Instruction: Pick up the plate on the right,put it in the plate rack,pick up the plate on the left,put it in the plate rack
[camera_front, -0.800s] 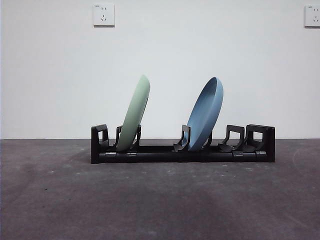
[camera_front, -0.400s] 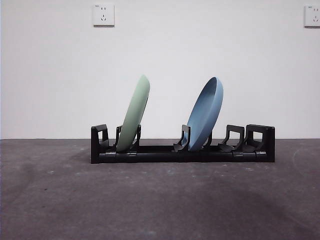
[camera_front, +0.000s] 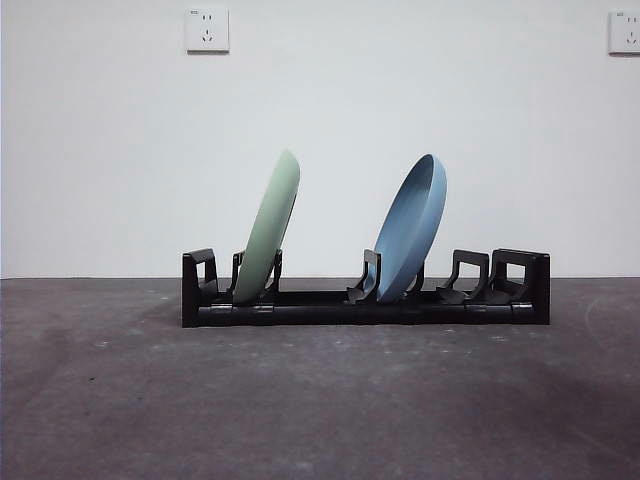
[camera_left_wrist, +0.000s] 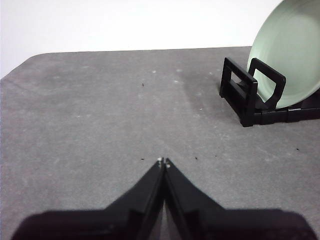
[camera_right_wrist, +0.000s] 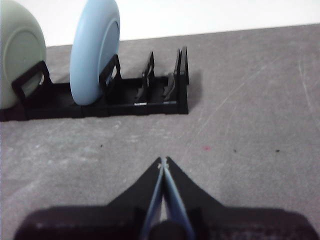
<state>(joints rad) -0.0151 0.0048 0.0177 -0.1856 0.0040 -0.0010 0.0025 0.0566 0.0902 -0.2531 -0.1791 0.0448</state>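
The long black plate rack (camera_front: 365, 305) stands across the middle of the table. A pale green plate (camera_front: 270, 228) leans in a slot near its left end, and a blue plate (camera_front: 412, 228) leans in a slot right of the middle. Both arms are out of the front view. My left gripper (camera_left_wrist: 163, 161) is shut with nothing in it, low over bare table, apart from the rack's end (camera_left_wrist: 240, 90) and the green plate (camera_left_wrist: 290, 47). My right gripper (camera_right_wrist: 163, 161) is shut and holds nothing, in front of the rack (camera_right_wrist: 145, 92) and the blue plate (camera_right_wrist: 95, 47).
Bare grey tabletop (camera_front: 320, 400) stretches in front of the rack. A white wall with two sockets (camera_front: 207, 30) stands behind. The rack's two rightmost holders (camera_front: 470, 275) hold nothing.
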